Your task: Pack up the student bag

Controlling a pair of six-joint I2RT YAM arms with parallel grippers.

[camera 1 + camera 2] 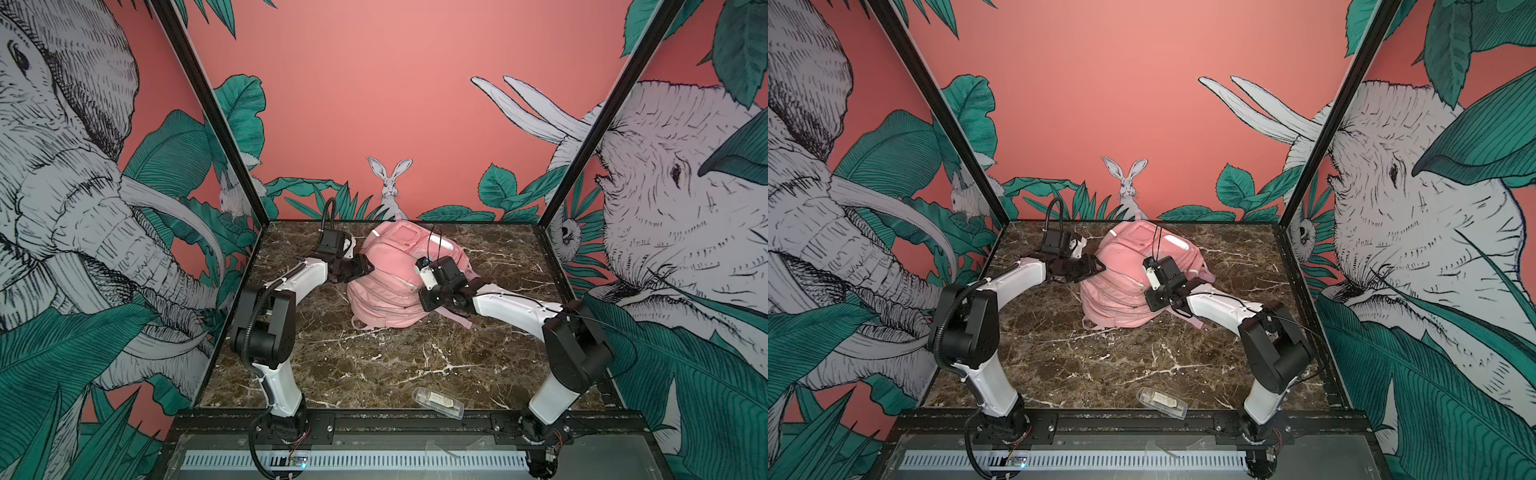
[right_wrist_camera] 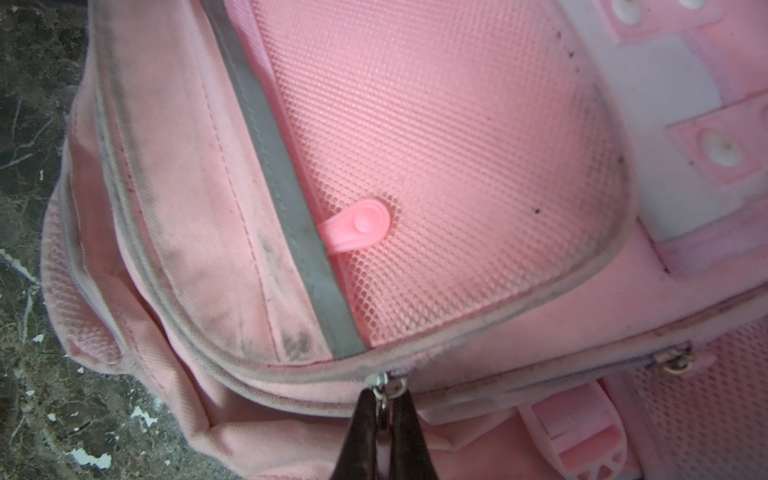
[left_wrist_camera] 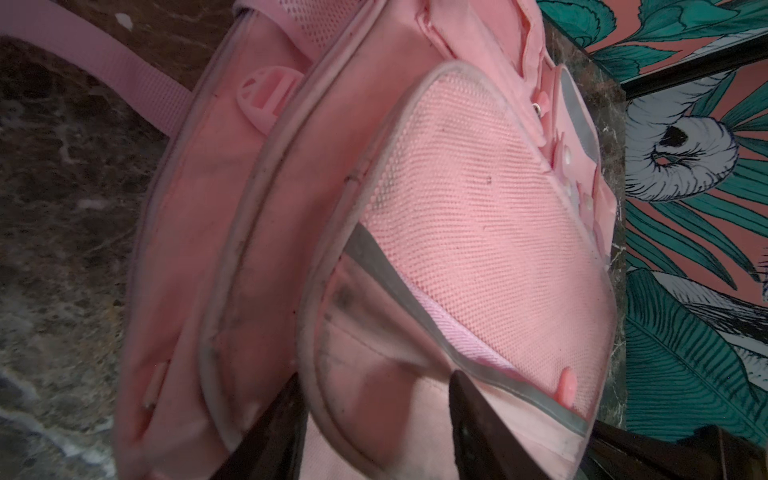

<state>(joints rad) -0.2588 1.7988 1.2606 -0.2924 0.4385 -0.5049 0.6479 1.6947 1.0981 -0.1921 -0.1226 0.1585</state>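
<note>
The student bag [image 1: 386, 286] [image 1: 1119, 286], a soft pink backpack, lies at the back middle of the marble table in both top views. My left gripper [image 1: 365, 266] [image 3: 372, 384] is at its left side. Its dark fingers [image 3: 465, 407] stand apart, open around the rounded corner of the front pocket. On the bag's right side my right gripper [image 1: 428, 297] [image 2: 384, 397] is shut on the metal zipper pull [image 2: 382, 388] of a closed zip. A grey reflective strip [image 2: 291, 208] and a pink mesh pocket [image 2: 457, 166] lie beyond it.
A clear plastic case [image 1: 438, 402] [image 1: 1162, 401] lies near the table's front edge, right of the middle. A pink strap [image 1: 461, 322] trails from under the bag towards the right arm. Printed walls close the table [image 1: 374, 365] at the sides and the back.
</note>
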